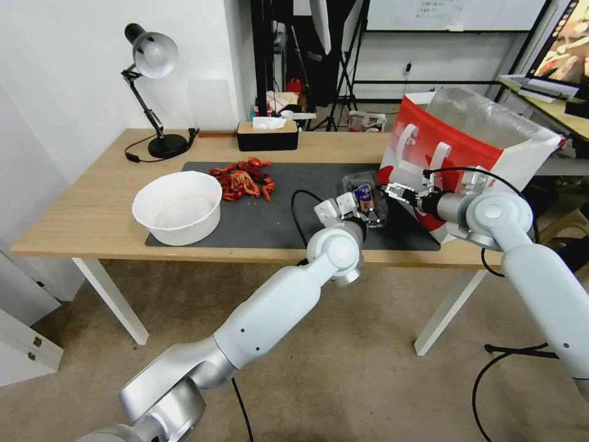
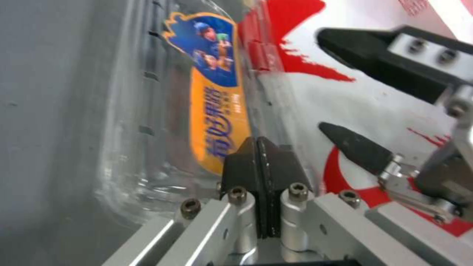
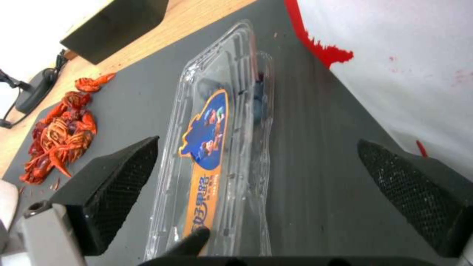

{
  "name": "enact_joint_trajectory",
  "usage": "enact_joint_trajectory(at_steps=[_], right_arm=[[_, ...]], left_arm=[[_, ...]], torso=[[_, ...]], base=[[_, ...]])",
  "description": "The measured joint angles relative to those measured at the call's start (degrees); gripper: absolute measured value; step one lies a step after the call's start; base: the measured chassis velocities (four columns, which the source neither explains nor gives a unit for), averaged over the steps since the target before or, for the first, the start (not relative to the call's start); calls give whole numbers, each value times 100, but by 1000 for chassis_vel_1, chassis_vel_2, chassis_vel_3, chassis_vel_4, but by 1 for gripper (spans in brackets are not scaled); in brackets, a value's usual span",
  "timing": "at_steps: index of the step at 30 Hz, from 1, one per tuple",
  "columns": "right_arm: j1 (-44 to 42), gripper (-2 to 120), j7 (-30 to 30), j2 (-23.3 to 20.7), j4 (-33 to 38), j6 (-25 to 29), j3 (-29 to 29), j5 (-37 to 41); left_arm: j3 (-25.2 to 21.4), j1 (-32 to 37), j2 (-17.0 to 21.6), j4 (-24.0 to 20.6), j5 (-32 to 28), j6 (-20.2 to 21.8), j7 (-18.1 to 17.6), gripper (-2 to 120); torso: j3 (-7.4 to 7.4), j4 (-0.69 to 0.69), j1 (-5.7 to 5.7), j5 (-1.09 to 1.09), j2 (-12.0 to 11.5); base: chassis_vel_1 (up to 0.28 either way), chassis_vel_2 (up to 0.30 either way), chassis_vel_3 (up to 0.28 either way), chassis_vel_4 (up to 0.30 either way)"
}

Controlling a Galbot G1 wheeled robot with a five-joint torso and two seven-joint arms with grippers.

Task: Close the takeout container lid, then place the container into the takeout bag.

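Left claw (image 2: pixel 258 155) pinched shut on lid (image 2: pixel 207 111) edge, right claw (image 3: pixel 256 177) spread wide beside takeout bag (image 1: pixel 466 141)

bright even indoor light; soft shadows; head view edges bowed; left wrist view blurred.

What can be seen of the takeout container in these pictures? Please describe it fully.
The takeout container is a small clear plastic clamshell holding dark blue berries. Its lid carries a blue-and-orange label and stands tilted, not pressed flat. The box rests on the dark mat, close beside the takeout bag. The left claw, fingers shut, presses against the label end of the lid. The right claw hovers open, its fingers on either side of the box without touching.
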Motion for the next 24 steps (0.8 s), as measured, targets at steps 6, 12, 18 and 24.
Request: enact_joint_trajectory(at_steps=[6, 12, 18, 24], right_arm=[[-38, 100, -65, -40, -15, 0, 9, 68], [-39, 100, -113, -37, -51, 0, 3, 91], [37, 100, -138, 72, -172, 1, -63, 105], [165, 100, -263, 162, -292, 2, -236, 53]], left_arm=[[74, -60, -81, 56, 0, -4, 5, 0], [105, -94, -118, 102, -2, -14, 14, 0], [116, -91, -62, 135, -4, -31, 67, 0], [115, -86, -11, 93, -16, -51, 76, 0]], torso=[[0, -2, 0, 0, 0], [0, -1, 0, 0, 0], [0, 0, 0, 0, 0], [0, 0, 0, 0, 0]], base=[[0, 0, 0, 0], [0, 0, 0, 0], [0, 0, 0, 0], [0, 0, 0, 0]])
